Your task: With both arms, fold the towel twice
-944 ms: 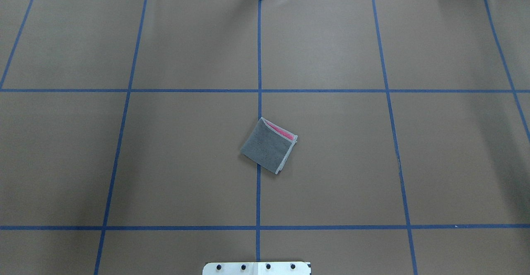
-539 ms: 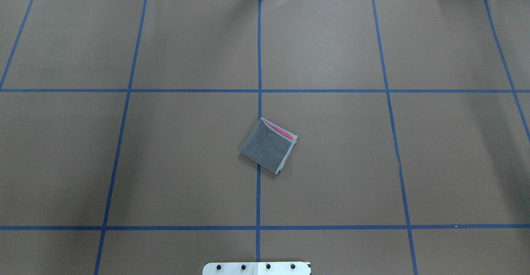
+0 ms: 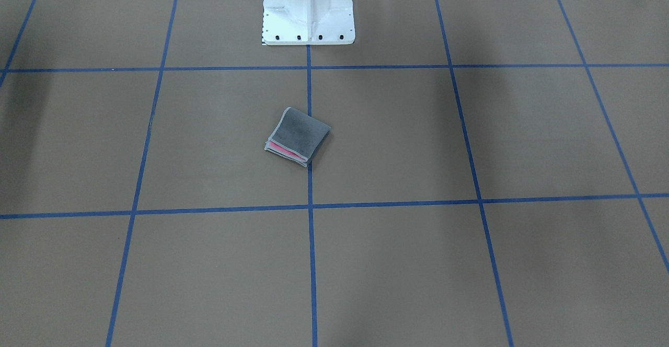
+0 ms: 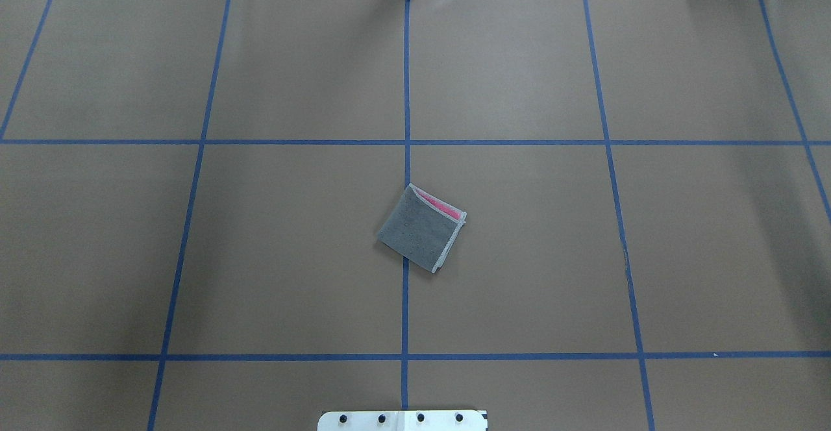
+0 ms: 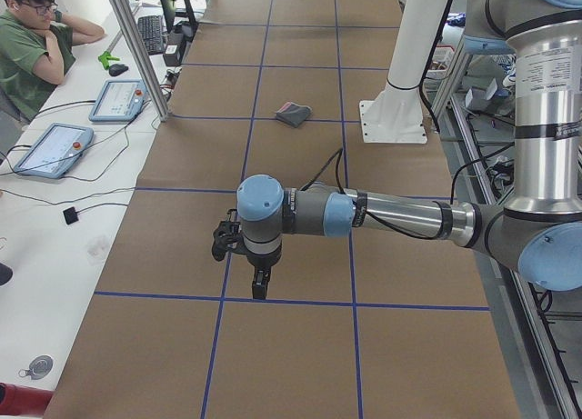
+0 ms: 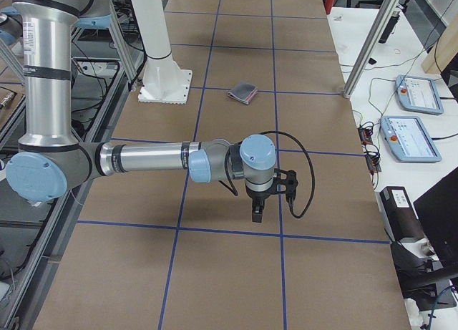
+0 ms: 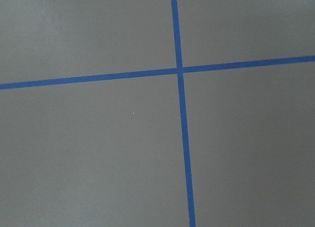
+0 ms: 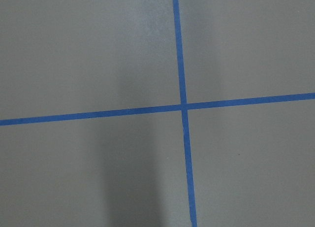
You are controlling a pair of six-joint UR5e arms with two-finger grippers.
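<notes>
Nearest the robot stands the white pedestal (image 4: 402, 420), and a little beyond it the towel (image 4: 421, 228) lies flat on the brown bench (image 4: 260, 256), over the centre blue tape line (image 4: 406, 93) and mostly to its right. It is a compact, nearly square packet with the dark grey face up. It has no real long axis and sits turned diagonally to the grid. By its look both folds are already made. The left end effector (image 5: 259, 287) hangs over the bench's left end, fingers pointing down and holding nothing, so the towel lies well apart to its right. The right end effector (image 6: 257, 215) mirrors it over the right end, also empty-handed, with the towel well apart to its left. Neither arm looks clearly nearer. How wide either end effector stands cannot be told, as each shows only in a side view. Each wrist camera sees only bare bench and crossing tape, with no fingers. The overhead view shows the pink strip and the light grey border along the towel's far and right edges. The front-facing view alone shows the stacked layers at that far edge, and the side views alone show the arms.
</notes>
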